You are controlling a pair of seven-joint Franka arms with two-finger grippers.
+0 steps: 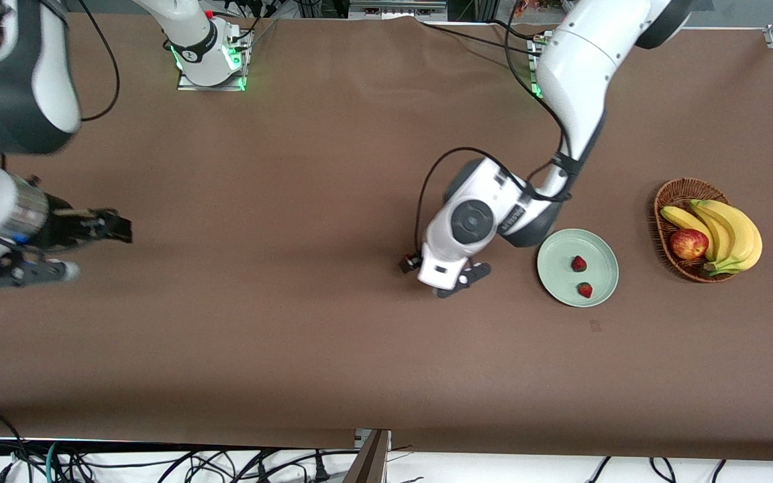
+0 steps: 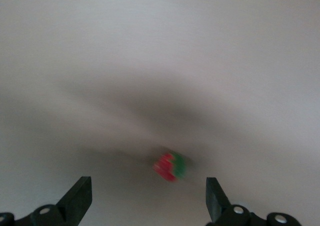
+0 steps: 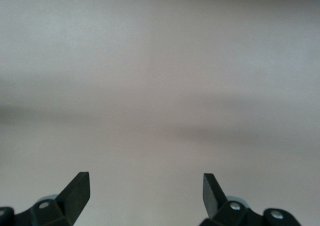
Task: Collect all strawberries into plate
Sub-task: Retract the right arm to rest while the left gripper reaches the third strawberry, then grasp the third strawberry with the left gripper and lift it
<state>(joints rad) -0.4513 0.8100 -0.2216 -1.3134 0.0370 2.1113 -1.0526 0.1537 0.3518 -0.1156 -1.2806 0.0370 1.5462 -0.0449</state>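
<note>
Two strawberries lie in the pale green plate, beside the basket. My left gripper is low over the cloth beside the plate, toward the right arm's end. In the left wrist view a blurred strawberry lies on the cloth just ahead of my open left gripper, between the lines of its fingers and touching neither. The hand hides it in the front view. My right gripper is moving, open, at its own end of the table, and its wrist view shows the gripper over bare cloth.
A brown wicker basket with bananas and a red apple stands beside the plate toward the left arm's end. The table's edge nearest the front camera runs along the bottom of the front view, with cables below it.
</note>
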